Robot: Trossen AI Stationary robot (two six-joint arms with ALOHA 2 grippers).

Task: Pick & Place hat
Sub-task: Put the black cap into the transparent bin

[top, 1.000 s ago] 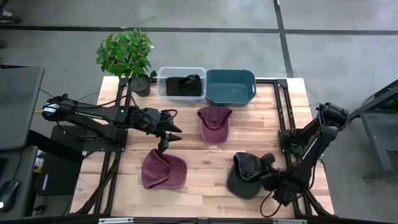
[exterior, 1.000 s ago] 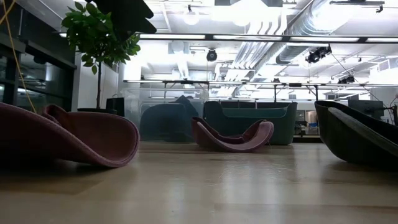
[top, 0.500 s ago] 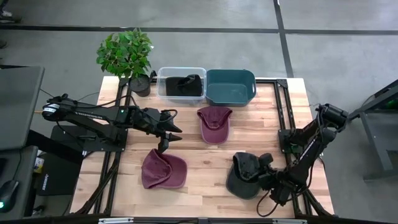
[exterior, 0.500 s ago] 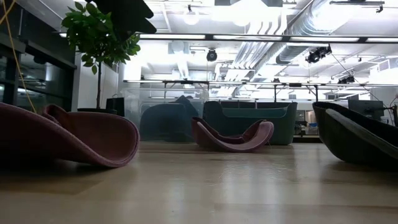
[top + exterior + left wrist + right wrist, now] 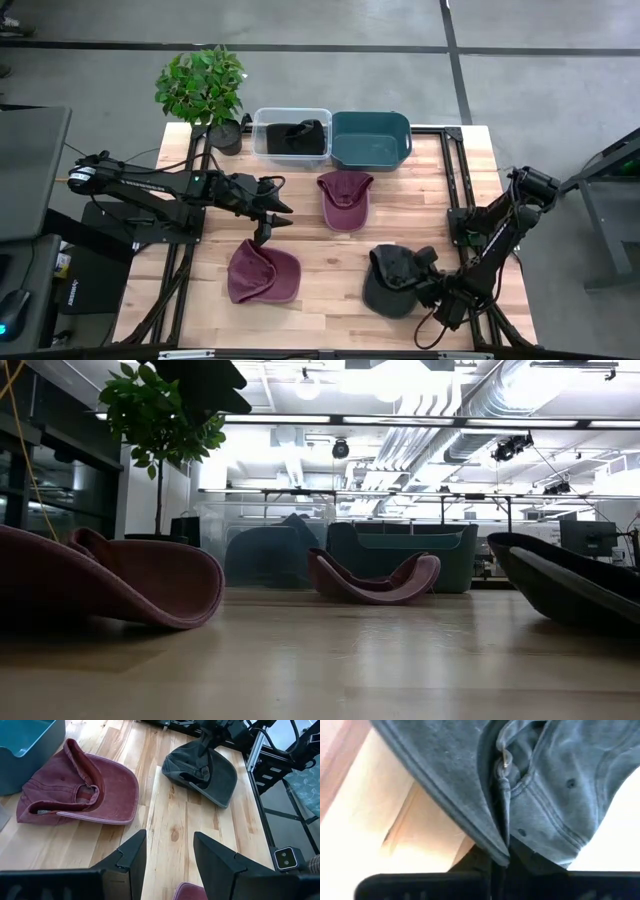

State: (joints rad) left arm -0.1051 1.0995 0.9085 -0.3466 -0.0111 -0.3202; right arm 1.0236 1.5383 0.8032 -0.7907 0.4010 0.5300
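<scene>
A dark grey hat (image 5: pixel 393 283) lies near the table's front right; it also shows in the low view (image 5: pixel 560 585) and the left wrist view (image 5: pixel 205 767). My right gripper (image 5: pixel 424 268) is shut on its right edge. My left gripper (image 5: pixel 266 226) hovers open and empty above the table, just beyond a maroon hat (image 5: pixel 262 272) that lies crown down on the wood. A second maroon hat (image 5: pixel 345 198) lies at mid-table, seen closer in the left wrist view (image 5: pixel 75 790). A black hat (image 5: pixel 295 135) sits in the clear bin. My right gripper pinches a gathered fold of the grey hat's rim (image 5: pixel 501 827) between its two fingers, on the hat's right side. The fingers come slanting down from the table's near right. The hat sits tilted, its left part (image 5: pixel 515 550) raised and its underside (image 5: pixel 220 795) on the wood.
A clear bin (image 5: pixel 291 137) and a teal bin (image 5: pixel 371 140) stand side by side at the table's far edge. A potted plant (image 5: pixel 205 88) stands at the far left corner. Bare wood (image 5: pixel 330 260) lies between the near maroon hat and the grey hat.
My right gripper has gone a little toward the table's left, and has closed on the grey hat. The hat has shifted left with it across the wood.
</scene>
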